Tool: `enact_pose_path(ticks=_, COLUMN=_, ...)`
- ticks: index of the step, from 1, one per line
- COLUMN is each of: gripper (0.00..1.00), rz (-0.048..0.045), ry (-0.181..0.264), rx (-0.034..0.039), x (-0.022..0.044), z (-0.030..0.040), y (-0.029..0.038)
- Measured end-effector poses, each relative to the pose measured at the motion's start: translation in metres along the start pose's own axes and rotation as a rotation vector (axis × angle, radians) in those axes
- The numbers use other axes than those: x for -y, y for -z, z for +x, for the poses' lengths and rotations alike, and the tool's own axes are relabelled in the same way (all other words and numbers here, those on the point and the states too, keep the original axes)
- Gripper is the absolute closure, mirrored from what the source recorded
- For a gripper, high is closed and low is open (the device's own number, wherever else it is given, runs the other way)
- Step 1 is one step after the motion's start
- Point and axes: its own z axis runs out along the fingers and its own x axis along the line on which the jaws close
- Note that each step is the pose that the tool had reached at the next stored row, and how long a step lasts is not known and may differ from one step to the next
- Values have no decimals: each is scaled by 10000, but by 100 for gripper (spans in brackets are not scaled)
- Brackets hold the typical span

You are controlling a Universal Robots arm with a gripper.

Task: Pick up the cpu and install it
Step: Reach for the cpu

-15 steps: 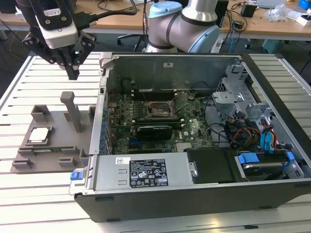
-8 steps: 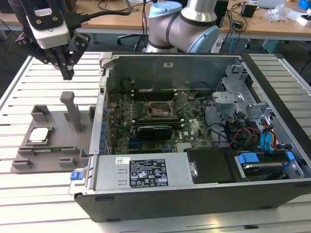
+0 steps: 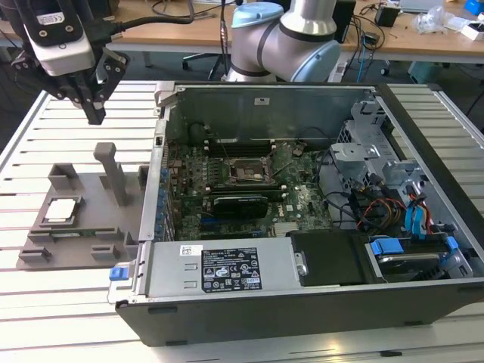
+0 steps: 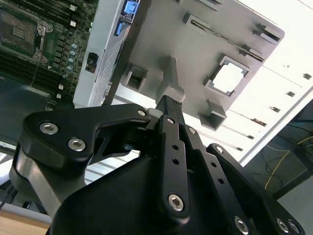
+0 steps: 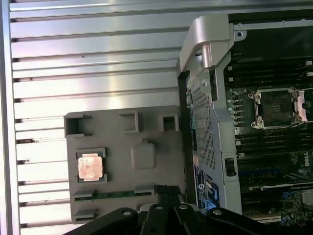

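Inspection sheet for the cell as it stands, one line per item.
surface: pale slatted table, carrying a grey fixture plate and an open computer case.
job's things: cpu lies flat in a recess of the fixture plate; socket frame on the board inside the case, without the cpu.
clutter: cables, a clear plastic bag and small boxes on the desks behind.
grippers: hand hangs above the fixture plate, apart from the cpu, carrying nothing.
cables: coloured wires inside the case, on the exterior view's right.
surroundings: wooden desks behind; arm base behind the case.
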Motion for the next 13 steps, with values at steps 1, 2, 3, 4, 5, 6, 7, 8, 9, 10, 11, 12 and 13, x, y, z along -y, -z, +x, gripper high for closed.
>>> enact_pose_path(ticks=1, gripper=89, rz=0, ry=-1, rx=0, x=2, z=23, y=0)
enact_pose_path(ticks=2, gripper=89, rz=0, ry=-1, rx=0, x=3, z=42, y=1)
enact_pose_path(ticks=3, gripper=89, rz=0, ry=-1, rx=0, x=4, z=54, y=1)
enact_pose_path(ticks=4, gripper=89, rz=0, ry=-1, rx=0, x=5, z=68, y=2)
enact_pose_path(ticks=5, gripper=89, rz=0, ry=-2, rx=0, x=7, z=95, y=2)
enact_pose_path(ticks=6, gripper=89, rz=0, ry=-1, rx=0, x=8, z=114, y=3)
enact_pose_path(ticks=7, gripper=89, rz=0, ry=-2, rx=0, x=9, z=127, y=3)
enact_pose_path(ticks=8, gripper=89, rz=0, ry=0, rx=0, x=11, z=153, y=4)
enact_pose_path(ticks=9, gripper=89, rz=-1, ry=0, rx=1, x=12, z=165, y=4)
enact_pose_path(ticks=10, gripper=89, rz=-1, ry=0, rx=1, x=13, z=181, y=4)
enact_pose_path(ticks=11, gripper=89, rz=0, ry=0, rx=0, x=14, z=194, y=5)
enact_pose_path(ticks=12, gripper=89, rz=-1, ry=0, rx=0, x=16, z=214, y=5)
enact_pose_path(ticks=13, gripper=89, rz=0, ry=-1, rx=1, x=17, z=228, y=5)
